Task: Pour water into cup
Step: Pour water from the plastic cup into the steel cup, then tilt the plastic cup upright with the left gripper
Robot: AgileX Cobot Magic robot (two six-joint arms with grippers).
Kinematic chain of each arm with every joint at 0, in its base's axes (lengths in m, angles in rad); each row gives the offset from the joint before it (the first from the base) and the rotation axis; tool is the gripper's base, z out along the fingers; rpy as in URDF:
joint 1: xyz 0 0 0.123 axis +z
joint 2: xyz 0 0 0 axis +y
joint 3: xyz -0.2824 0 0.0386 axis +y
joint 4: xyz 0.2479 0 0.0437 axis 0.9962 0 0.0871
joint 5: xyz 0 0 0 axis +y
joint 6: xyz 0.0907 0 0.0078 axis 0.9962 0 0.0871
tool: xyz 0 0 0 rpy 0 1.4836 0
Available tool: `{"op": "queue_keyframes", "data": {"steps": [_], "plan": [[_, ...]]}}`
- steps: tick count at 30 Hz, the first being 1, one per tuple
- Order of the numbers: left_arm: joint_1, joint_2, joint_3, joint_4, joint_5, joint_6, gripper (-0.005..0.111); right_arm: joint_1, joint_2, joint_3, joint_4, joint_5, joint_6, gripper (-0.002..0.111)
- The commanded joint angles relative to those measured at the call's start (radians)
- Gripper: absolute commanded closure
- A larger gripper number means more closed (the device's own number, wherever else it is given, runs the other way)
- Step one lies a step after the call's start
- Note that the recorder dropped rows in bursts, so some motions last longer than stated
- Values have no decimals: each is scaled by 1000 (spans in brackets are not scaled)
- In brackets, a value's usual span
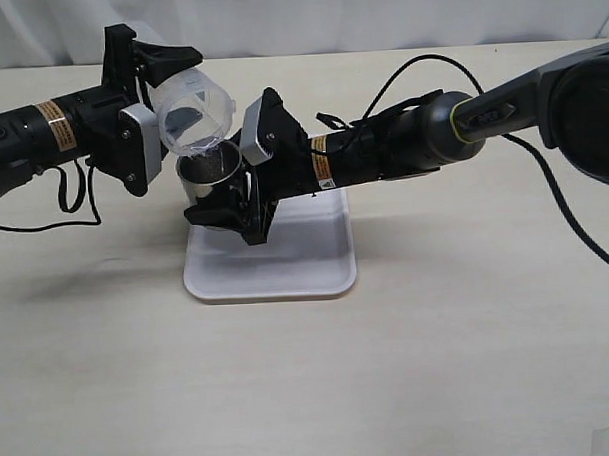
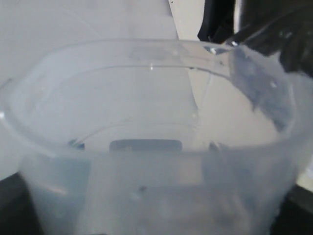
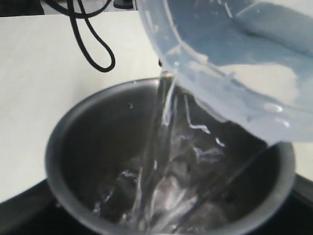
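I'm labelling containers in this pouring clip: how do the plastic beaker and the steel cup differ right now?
The plastic beaker is translucent; the steel cup is opaque, shiny metal. The beaker is tipped steeply; the cup stands upright. The beaker is losing water; the cup is collecting it. Both are round and open-topped, the beaker held by the left gripper, the cup by the right gripper.

Above the cup [image 1: 208, 167], the blurred beaker [image 2: 146, 147] overruns the left wrist view's edges. The cup's base is partly hidden by the right gripper [image 1: 233, 190]; its near rim is cropped in the right wrist view.
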Motion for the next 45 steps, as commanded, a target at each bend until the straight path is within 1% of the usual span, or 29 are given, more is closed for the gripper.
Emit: {"op": "queue_keyframes", "data": {"steps": [1, 22, 45], "plan": [[-2, 1, -6, -30, -39, 29, 107, 1, -11, -5, 7, -15, -6, 104], [-2, 1, -6, -50, -74, 153, 107, 1, -11, -5, 7, -15, -6, 104], [-2, 1, -6, -60, -86, 179, 107, 1, -11, -5, 26, -15, -6, 104]]}}
